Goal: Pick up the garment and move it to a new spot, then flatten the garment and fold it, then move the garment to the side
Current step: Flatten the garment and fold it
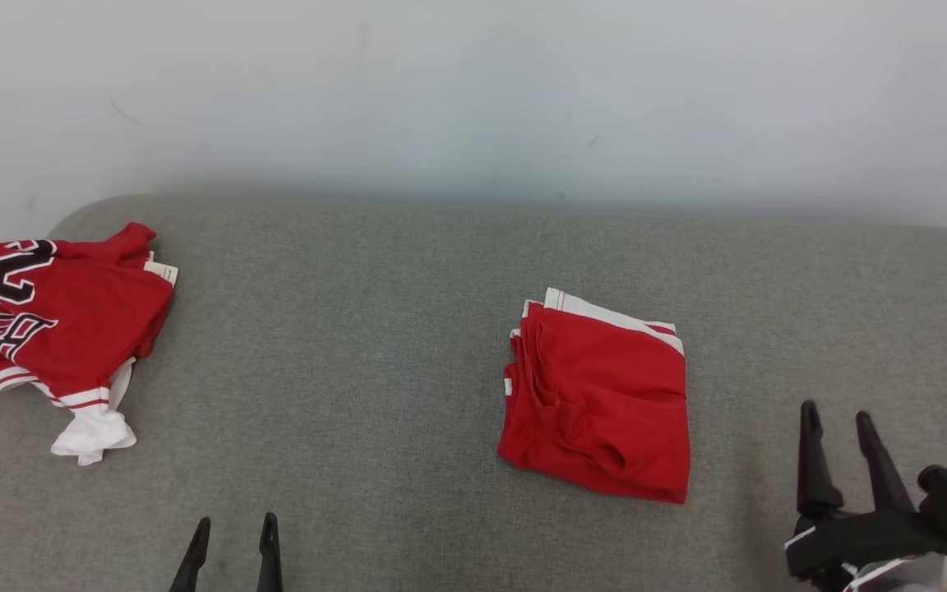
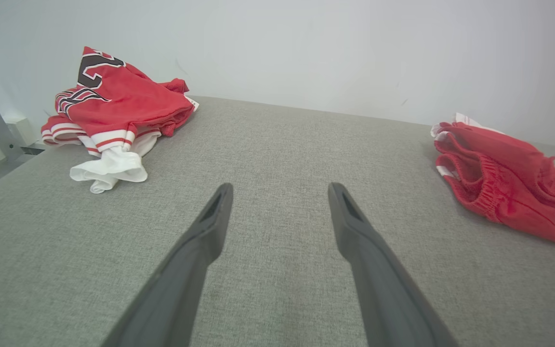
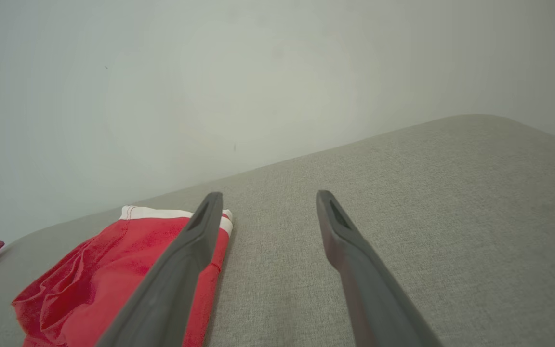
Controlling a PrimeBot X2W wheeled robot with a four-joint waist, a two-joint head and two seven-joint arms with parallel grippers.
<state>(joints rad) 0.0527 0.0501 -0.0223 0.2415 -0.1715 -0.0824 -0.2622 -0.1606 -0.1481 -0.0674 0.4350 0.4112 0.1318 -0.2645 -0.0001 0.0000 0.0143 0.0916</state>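
Right pincer (image 1: pixel 836 415) released, holding nothing, folded red shorts (image 1: pixel 597 403) just upper-left; left pincer (image 1: pixel 235 522) released too, bare grey padding (image 1: pixel 375 370) all round.

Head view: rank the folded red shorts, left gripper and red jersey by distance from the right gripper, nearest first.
From the right gripper, at the lower right:
1. folded red shorts: centre-right, just to its left.
2. left gripper: bottom edge, left of centre.
3. red jersey: far left, crumpled, with a white sleeve hanging out.
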